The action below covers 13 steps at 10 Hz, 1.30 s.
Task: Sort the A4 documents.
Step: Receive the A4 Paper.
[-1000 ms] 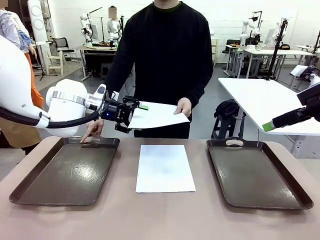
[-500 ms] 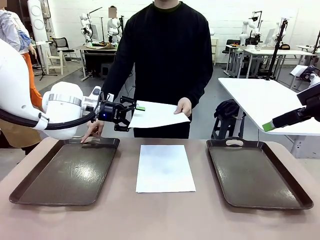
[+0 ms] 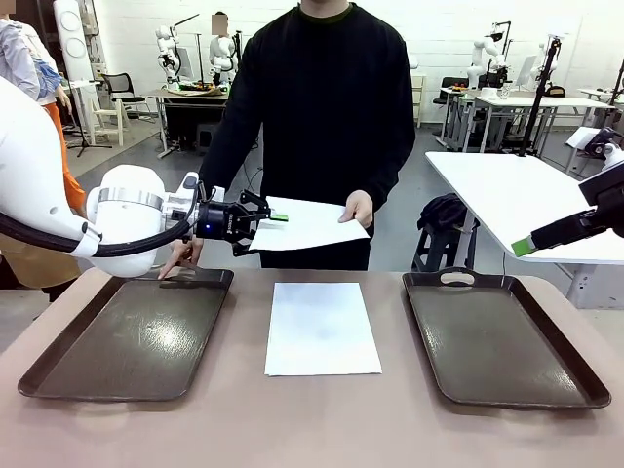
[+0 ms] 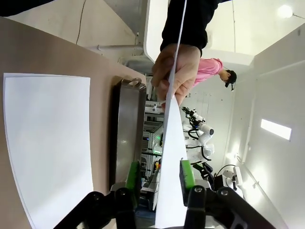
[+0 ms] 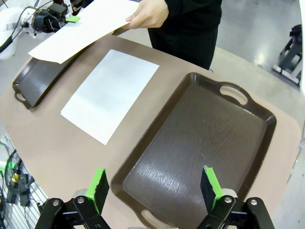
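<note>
Two dark brown rectangular plastic trays with handles stand on the table. The left tray (image 3: 127,336) and the right tray (image 3: 497,341) both show a bare, shiny bottom. A plain white A4 paper sheet (image 3: 322,327) lies flat between them. A second white A4 sheet (image 3: 312,226) is in the air, held by the person's hand (image 3: 358,208). The left gripper (image 4: 159,176) has its jaws around the sheet's free edge. The paper touches one green pad and a gap shows at the other. The right gripper (image 5: 155,183) hovers over the right tray with its jaws spread wide.

Left pincer (image 3: 263,224) out toward middle, jaws narrowly apart. Right pincer (image 5: 155,188) aloft, jaws wide.
</note>
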{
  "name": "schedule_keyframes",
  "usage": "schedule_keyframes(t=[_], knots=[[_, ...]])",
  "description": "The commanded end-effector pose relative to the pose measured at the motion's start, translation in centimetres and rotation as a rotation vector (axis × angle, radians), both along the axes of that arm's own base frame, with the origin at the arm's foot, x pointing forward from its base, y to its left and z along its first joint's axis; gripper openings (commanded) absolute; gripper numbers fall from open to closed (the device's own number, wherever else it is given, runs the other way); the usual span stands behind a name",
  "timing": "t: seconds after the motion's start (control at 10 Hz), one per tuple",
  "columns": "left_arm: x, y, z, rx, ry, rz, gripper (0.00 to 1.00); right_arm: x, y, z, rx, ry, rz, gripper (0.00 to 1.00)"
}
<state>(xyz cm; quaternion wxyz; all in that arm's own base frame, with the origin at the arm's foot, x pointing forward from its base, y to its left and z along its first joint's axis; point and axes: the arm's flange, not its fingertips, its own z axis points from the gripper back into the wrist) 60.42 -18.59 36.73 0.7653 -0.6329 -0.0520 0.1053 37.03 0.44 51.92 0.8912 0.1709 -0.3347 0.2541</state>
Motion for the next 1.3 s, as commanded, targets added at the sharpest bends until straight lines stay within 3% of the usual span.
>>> schedule_keyframes(t=[0.0, 0.1, 0.2, 0.3, 0.8, 0.9, 1.0, 1.2], knots=[[0.29, 0.34, -0.53, -0.013, -0.023, -0.004, 0.24, 0.07, -0.02, -0.12, 0.015, 0.003, 0.008, 1.00], [0.41, 0.55, -0.47, -0.014, -0.029, -0.004, 0.00, 0.07, -0.02, -0.12, 0.015, 0.003, 0.008, 1.00], [0.45, 0.59, -0.33, -0.015, -0.037, -0.009, 0.04, 0.07, -0.02, -0.12, 0.015, 0.003, 0.008, 1.00], [0.52, 0.71, -0.28, -0.017, -0.044, -0.012, 0.00, 0.07, -0.02, -0.12, 0.015, 0.003, 0.008, 1.00], [0.62, 0.80, -0.09, -0.027, -0.060, -0.033, 0.00, 0.07, -0.02, -0.12, 0.015, 0.003, 0.008, 1.00], [0.74, 0.88, 0.14, -0.035, -0.071, -0.086, 0.00, 0.07, -0.02, -0.12, 0.015, 0.003, 0.008, 1.00], [0.22, 0.76, 0.05, -0.011, -0.041, -0.019, 0.00, 0.07, -0.02, -0.12, 0.015, 0.003, 0.008, 1.00], [0.22, 0.76, 0.05, -0.011, -0.041, -0.019, 0.00, 0.07, -0.02, -0.12, 0.015, 0.003, 0.008, 1.00]])
